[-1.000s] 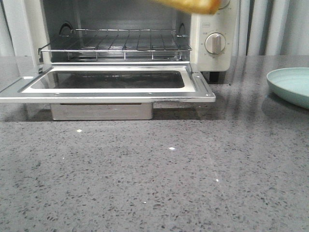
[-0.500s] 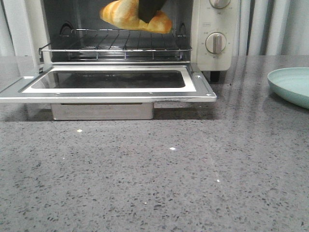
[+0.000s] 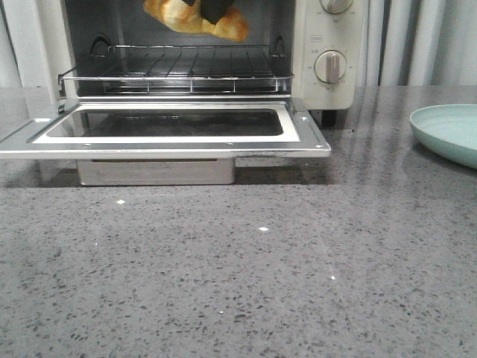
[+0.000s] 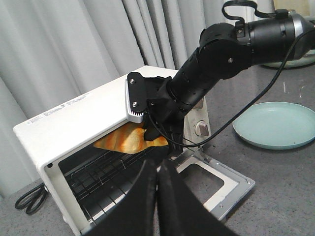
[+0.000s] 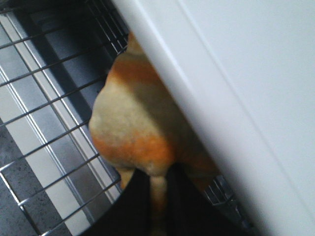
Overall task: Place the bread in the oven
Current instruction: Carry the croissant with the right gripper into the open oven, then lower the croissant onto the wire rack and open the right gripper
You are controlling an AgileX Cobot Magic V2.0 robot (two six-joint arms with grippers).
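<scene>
One speckled grey stone tabletop point(image 3: 246, 283) carries everything here. On it stands the cream-white countertop toaster oven point(image 3: 332, 52), its glass-windowed door point(image 3: 168, 127) dropped flat and open, the wire rack point(image 3: 179, 67) bare inside. To the right, well apart from the oven, lies a pale green round plate point(image 3: 447, 130). The right gripper point(image 4: 160, 135), on its black arm, reaches into the mouth of the oven and pinches the golden-orange striped croissant-shaped bread point(image 3: 195, 16) between its dark fingers point(image 5: 133, 206), holding it in the air above the rack, just under the oven's top. The left gripper point(image 4: 156, 172) hangs in front of the oven, fingers pressed together on nothing.
</scene>
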